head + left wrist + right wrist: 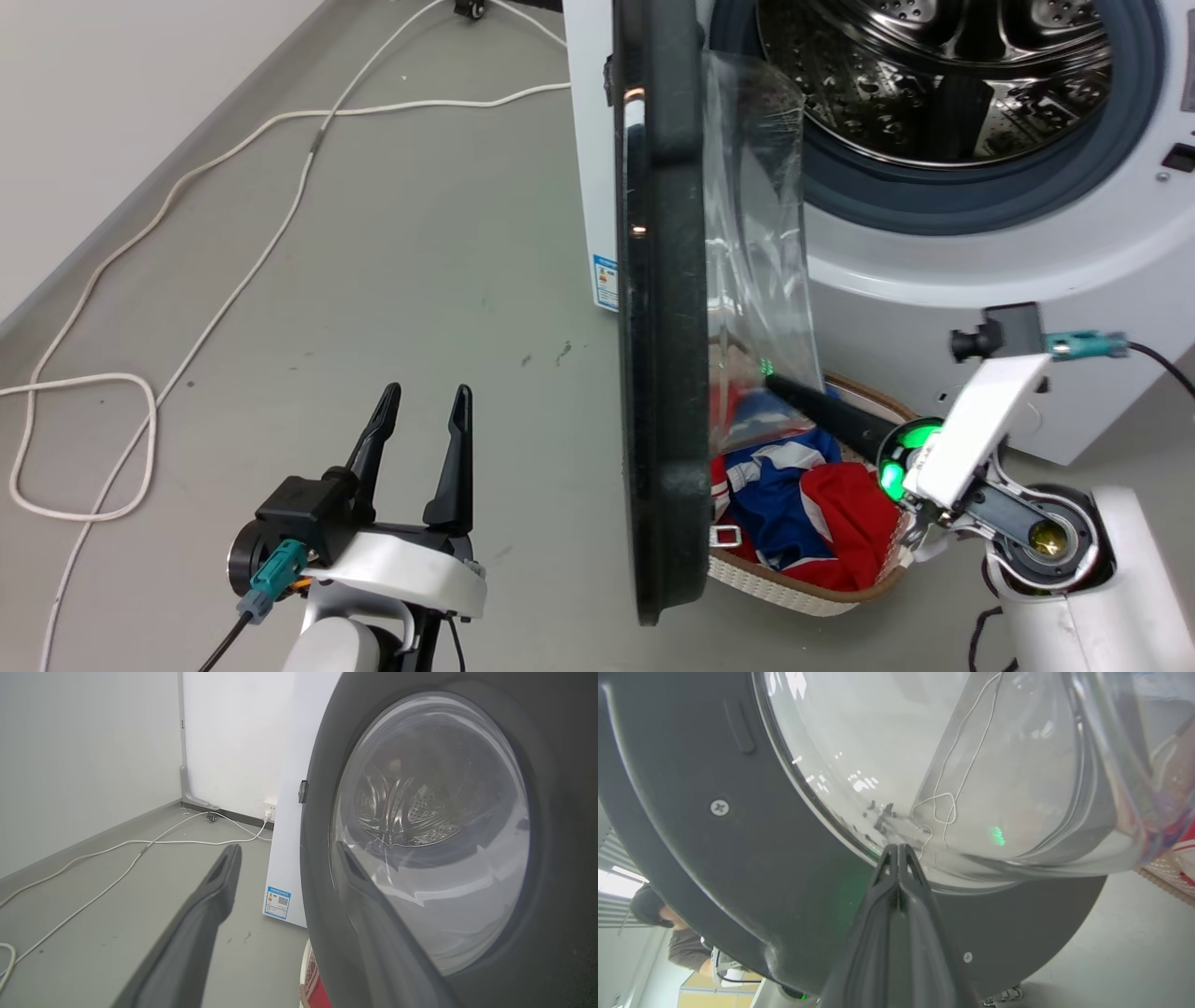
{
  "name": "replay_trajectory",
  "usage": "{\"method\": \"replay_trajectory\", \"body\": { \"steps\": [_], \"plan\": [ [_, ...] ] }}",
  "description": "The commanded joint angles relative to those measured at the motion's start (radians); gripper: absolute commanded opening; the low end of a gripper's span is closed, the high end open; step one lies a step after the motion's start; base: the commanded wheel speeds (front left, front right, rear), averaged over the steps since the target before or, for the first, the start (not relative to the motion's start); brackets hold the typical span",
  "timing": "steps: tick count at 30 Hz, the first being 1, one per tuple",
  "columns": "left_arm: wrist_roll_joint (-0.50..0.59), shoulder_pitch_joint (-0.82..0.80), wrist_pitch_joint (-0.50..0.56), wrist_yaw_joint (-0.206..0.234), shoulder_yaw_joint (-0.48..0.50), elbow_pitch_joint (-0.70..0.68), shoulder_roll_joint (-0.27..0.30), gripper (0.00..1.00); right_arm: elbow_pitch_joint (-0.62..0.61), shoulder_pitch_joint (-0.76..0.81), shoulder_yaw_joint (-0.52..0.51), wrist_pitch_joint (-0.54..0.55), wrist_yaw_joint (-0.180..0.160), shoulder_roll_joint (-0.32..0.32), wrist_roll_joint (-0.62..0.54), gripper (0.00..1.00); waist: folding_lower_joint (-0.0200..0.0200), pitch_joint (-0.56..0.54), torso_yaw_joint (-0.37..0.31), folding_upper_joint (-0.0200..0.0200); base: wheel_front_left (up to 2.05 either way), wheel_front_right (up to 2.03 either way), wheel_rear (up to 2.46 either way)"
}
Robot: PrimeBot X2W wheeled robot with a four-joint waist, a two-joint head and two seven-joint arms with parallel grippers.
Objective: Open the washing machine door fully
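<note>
Since the door [658,280] hangs from the left side of the machine [943,280], it stands edge-on in the head view, at about a right angle to the machine's front. Its outer face is turned left and its glass bowl [756,215] bulges right, leaving the drum [934,75] uncovered. I judge it about half open; to be fully open it would have to go further left and back toward the machine's side.

That explains where the right gripper [899,848] is. It reaches in from the right, on the inner side of the door, low down, just above the basket [794,597] of clothes [803,504] that sits on the floor near the machine. From there a push to the left would carry the door further round. Its fingers [896,933] are pressed together into one narrow point and pinch nothing. The tip meets the door where the lower edge of the bowl joins the black rim, and it looks to be touching.

The left gripper [427,392] waits on the outer side, to the left of the door and apart from it, low and near. Its fingers are spread wide, point toward the far side and hold nothing. There it is in the door's path and could receive the rim.

A cable [233,299] trails over the floor further left.
</note>
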Motion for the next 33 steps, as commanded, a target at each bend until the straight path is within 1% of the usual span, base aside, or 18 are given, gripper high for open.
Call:
{"method": "replay_trajectory", "body": {
  "steps": [1,8,11,12,13,16,21,22,23,24,25,26,27,28,33],
  "plan": [
    [0.007,0.009,-0.003,0.001,0.003,0.004,-0.001,1.0,-0.014,0.022,-0.014,-0.051,0.003,0.001,-0.03,0.0,0.0,-0.008,-0.015,0.0,0.0,0.0,0.0],
    [0.022,0.016,-0.003,-0.005,0.026,0.016,0.0,1.0,-0.081,0.089,-0.072,-0.307,0.003,0.0,-0.195,0.0,0.0,-0.027,-0.074,0.0,0.0,0.0,0.0],
    [0.027,0.019,-0.003,-0.009,0.037,0.019,0.003,1.0,-0.113,0.125,-0.083,-0.405,0.003,-0.015,-0.282,0.0,0.0,-0.034,-0.101,0.0,0.0,0.0,0.0],
    [0.03,0.021,-0.003,-0.011,0.04,0.02,0.004,1.0,-0.123,0.14,-0.087,-0.432,0.003,-0.014,-0.303,0.0,0.0,-0.036,-0.109,0.0,0.0,0.0,0.0],
    [0.03,0.021,-0.003,-0.011,0.04,0.02,0.004,1.0,-0.123,0.14,-0.087,-0.432,0.003,-0.014,-0.303,0.0,0.0,-0.036,-0.109,0.0,0.0,0.0,0.0],
    [0.033,0.024,-0.003,-0.011,0.051,0.022,0.009,1.0,-0.156,0.174,-0.101,-0.525,0.003,-0.032,-0.391,0.0,0.0,-0.043,-0.133,0.0,0.0,0.0,0.0],
    [0.039,0.032,-0.003,-0.013,0.065,0.027,0.014,1.0,-0.202,0.242,-0.129,-0.653,0.002,-0.041,-0.527,0.0,0.0,-0.059,-0.172,0.0,0.0,0.0,0.0],
    [0.04,0.033,-0.003,-0.013,0.065,0.029,0.013,1.0,-0.213,0.255,-0.136,-0.676,0.002,-0.039,-0.554,0.04,0.0,-0.062,-0.178,0.0,0.0,0.0,0.0],
    [0.041,0.035,-0.003,-0.014,0.069,0.03,0.016,1.0,-0.226,0.269,-0.141,-0.699,0.003,-0.034,-0.581,0.19,0.0,-0.065,-0.186,0.0,0.0,0.0,0.0],
    [0.041,0.037,-0.003,-0.015,0.071,0.031,0.019,1.0,-0.235,0.283,-0.147,-0.715,0.002,-0.031,-0.606,0.44,0.0,-0.068,-0.192,0.0,0.0,0.0,0.0],
    [0.039,0.04,-0.003,-0.015,0.073,0.032,0.021,1.0,-0.25,0.294,-0.154,-0.735,0.002,-0.03,-0.633,0.8,0.0,-0.07,-0.201,0.0,0.0,0.0,0.0],
    [0.04,0.043,-0.003,-0.018,0.073,0.034,0.025,1.0,-0.276,0.318,-0.17,-0.767,0.002,-0.027,-0.694,1.0,0.0,-0.074,-0.214,0.0,0.0,0.0,0.0],
    [0.042,0.043,-0.003,-0.018,0.074,0.034,0.028,1.0,-0.288,0.331,-0.177,-0.782,0.002,-0.024,-0.721,1.0,0.0,-0.076,-0.221,0.0,0.0,0.0,0.0],
    [0.042,0.043,-0.003,-0.018,0.074,0.034,0.028,1.0,-0.288,0.331,-0.177,-0.782,0.002,-0.024,-0.721,1.0,0.0,-0.076,-0.221,0.0,0.0,0.0,0.0],
    [0.046,0.049,-0.003,-0.021,0.071,0.043,0.049,1.0,-0.343,0.374,-0.217,-0.836,0.002,-0.014,-0.869,1.0,0.0,-0.082,-0.257,0.0,0.0,0.0,0.0]
  ]
}}
